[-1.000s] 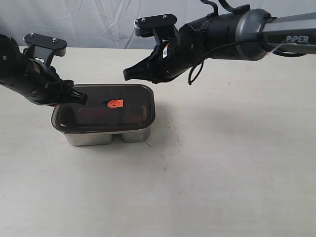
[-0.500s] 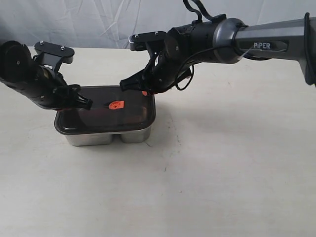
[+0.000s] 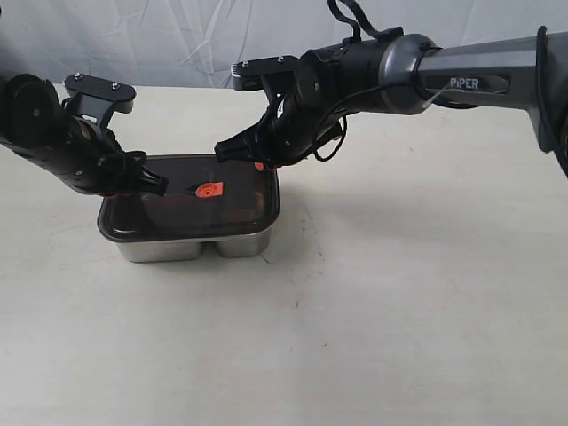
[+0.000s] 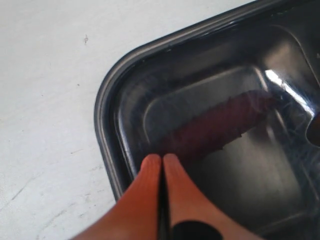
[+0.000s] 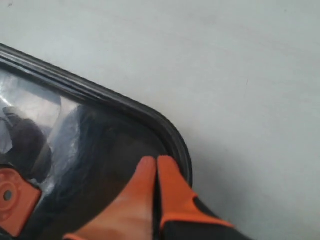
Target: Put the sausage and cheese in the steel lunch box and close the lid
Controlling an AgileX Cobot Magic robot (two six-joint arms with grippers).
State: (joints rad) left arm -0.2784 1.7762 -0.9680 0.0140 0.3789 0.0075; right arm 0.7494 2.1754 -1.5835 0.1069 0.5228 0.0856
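Observation:
The steel lunch box (image 3: 191,246) stands left of centre with the dark translucent lid (image 3: 177,213) lying on top, its orange valve tab (image 3: 209,188) in the middle. Through the lid the red sausage (image 4: 215,125) shows dimly in the left wrist view. The cheese is hidden. My left gripper (image 3: 153,184) is shut, its orange tips (image 4: 162,162) resting on the lid near one corner. My right gripper (image 3: 232,153) is shut too, with its tips (image 5: 156,162) on the lid beside another corner rim (image 5: 177,145).
The pale table (image 3: 417,293) stretches to the right and front of the box. A white cloth backdrop (image 3: 177,35) hangs behind. The right arm (image 3: 461,75) reaches in from the right over the table's back part.
The right gripper came down from above onto the lid's back edge. The left gripper shifted slightly inward onto the lid. The lid now sits lower and more level on the box.

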